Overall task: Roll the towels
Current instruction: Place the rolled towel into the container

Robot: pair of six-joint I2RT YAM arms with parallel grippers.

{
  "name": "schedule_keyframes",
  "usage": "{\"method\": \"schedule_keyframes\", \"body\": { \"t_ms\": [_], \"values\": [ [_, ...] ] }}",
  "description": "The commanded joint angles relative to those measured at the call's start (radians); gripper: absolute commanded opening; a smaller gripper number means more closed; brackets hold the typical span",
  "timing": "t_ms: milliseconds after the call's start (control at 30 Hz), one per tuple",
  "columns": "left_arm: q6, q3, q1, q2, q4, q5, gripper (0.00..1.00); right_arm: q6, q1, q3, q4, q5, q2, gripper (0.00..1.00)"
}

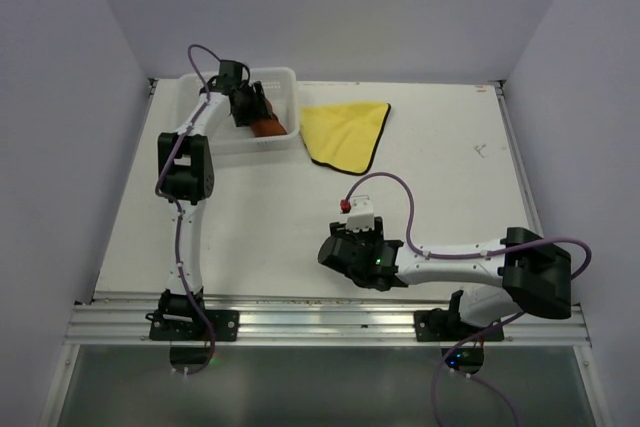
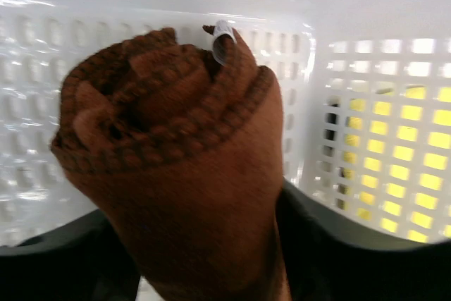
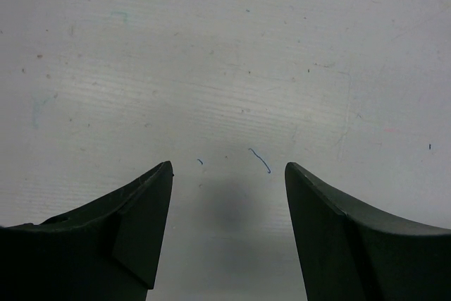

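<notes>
A rolled rust-brown towel (image 2: 176, 160) sits inside the white mesh basket (image 1: 283, 75) at the table's (image 1: 450, 177) far left, with the basket walls close around it. It lies between the left gripper's (image 1: 252, 107) fingers, and I cannot tell whether they clasp it or have let go. The yellow towel (image 1: 345, 132) lies flat just right of the basket. The right gripper (image 3: 229, 174) hangs near the front edge, its jaws spread wide above the tabletop.

Bright, even light; a soft shadow lies on the table (image 3: 225, 68). The towel (image 2: 183, 174) is blurred and the basket (image 2: 366, 5) glares.
</notes>
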State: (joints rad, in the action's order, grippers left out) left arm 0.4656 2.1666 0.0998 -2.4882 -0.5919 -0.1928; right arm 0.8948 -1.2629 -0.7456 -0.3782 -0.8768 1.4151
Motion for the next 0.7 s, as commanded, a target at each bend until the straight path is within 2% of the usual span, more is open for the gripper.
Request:
{"method": "schedule_keyframes", "body": {
  "t_ms": [0, 100, 200, 433, 667],
  "values": [
    [0.005, -0.024, -0.003, 0.043, 0.029, 0.006, 0.74, -0.008, 0.011, -0.005, 0.035, 0.004, 0.001, 0.69],
    [-0.001, -0.030, -0.003, 0.066, 0.033, -0.010, 0.90, -0.017, 0.016, -0.005, 0.047, 0.019, -0.001, 0.68],
    [-0.001, -0.036, -0.003, 0.095, 0.040, -0.007, 0.96, -0.016, 0.019, -0.011, 0.048, 0.033, 0.002, 0.69],
    [0.004, 0.001, -0.003, 0.138, 0.021, 0.001, 1.00, 0.001, 0.019, -0.020, 0.039, 0.050, 0.002, 0.68],
    [-0.033, 0.075, -0.002, 0.150, -0.048, 0.093, 0.99, -0.023, 0.019, -0.031, 0.015, 0.039, -0.007, 0.68]
  ]
}}
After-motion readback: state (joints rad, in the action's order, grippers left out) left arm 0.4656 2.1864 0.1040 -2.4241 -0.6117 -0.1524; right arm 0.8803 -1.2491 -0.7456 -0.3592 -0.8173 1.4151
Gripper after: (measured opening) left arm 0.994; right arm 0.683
